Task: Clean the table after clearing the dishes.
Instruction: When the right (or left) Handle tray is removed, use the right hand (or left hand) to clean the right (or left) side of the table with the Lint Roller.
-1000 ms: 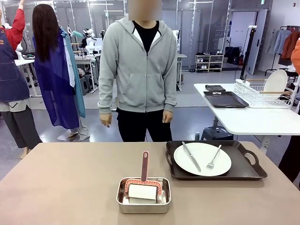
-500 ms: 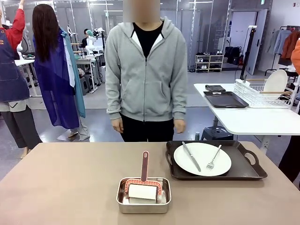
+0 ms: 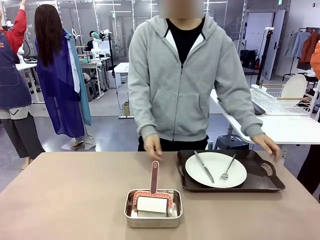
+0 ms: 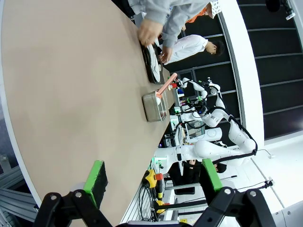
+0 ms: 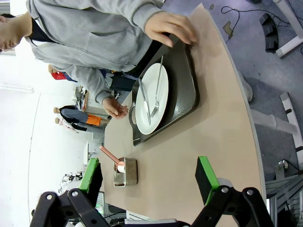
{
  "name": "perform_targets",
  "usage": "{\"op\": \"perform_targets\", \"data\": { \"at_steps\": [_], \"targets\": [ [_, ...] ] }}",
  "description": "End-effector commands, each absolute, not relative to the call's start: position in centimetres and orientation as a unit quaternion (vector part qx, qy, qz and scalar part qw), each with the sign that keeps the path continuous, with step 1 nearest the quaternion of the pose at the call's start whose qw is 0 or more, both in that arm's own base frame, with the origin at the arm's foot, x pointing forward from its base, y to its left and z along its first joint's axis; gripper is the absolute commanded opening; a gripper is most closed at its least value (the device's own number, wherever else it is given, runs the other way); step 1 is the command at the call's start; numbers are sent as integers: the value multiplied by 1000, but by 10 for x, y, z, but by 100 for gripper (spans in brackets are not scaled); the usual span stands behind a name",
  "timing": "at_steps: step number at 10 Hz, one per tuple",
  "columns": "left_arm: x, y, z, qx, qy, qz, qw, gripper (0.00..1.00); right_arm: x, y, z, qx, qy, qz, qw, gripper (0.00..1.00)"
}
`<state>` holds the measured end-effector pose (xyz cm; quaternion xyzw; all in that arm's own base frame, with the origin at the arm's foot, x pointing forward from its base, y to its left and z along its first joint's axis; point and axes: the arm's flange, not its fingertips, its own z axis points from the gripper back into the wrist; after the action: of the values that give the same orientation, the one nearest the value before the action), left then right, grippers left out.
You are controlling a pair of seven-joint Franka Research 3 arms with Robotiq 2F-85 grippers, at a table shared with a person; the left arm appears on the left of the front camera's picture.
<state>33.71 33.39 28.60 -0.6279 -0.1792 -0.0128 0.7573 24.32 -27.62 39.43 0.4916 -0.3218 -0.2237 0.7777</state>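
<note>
One person's hand [image 3: 267, 146] is lying on the right end of the tray [image 3: 260, 184], the other hand [image 3: 152, 146] near its left end. Right of centre on the table [image 3: 65, 200], this tray is carrying a plate [image 3: 217, 160], knife [image 3: 204, 167] and fork [image 3: 229, 167]; lower middle, a pan [image 3: 152, 222] is holding a roller [image 3: 151, 204]. Left gripper [image 4: 154, 175] and right gripper [image 5: 149, 176] are gaping wide, gripping nothing.

We see a white plate [image 3: 216, 170], knife [image 3: 204, 166] and fork [image 3: 228, 168] atop, on a dark tray [image 3: 260, 181]. Tray sits far right on the taupe table [image 3: 65, 190].

One tray [image 3: 265, 184], one plate [image 3: 241, 175], one pan [image 3: 152, 219]
</note>
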Motion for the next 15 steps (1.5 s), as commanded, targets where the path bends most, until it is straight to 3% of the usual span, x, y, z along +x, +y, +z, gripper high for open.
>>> {"op": "perform_targets", "data": {
  "at_steps": [1,10,12,15],
  "targets": [
    [334,334,288,-627,-180,-10,758,100,242,-276,396,494,-326,-221,775,100],
    [334,334,288,-627,-180,-10,758,100,243,-276,394,492,-322,-224,778,100],
    [334,334,288,-627,-180,-10,758,100,296,-271,465,450,-334,-134,817,100],
    [334,334,288,-627,-180,-10,758,100,418,-204,548,395,-281,24,874,100]
  ]
}}
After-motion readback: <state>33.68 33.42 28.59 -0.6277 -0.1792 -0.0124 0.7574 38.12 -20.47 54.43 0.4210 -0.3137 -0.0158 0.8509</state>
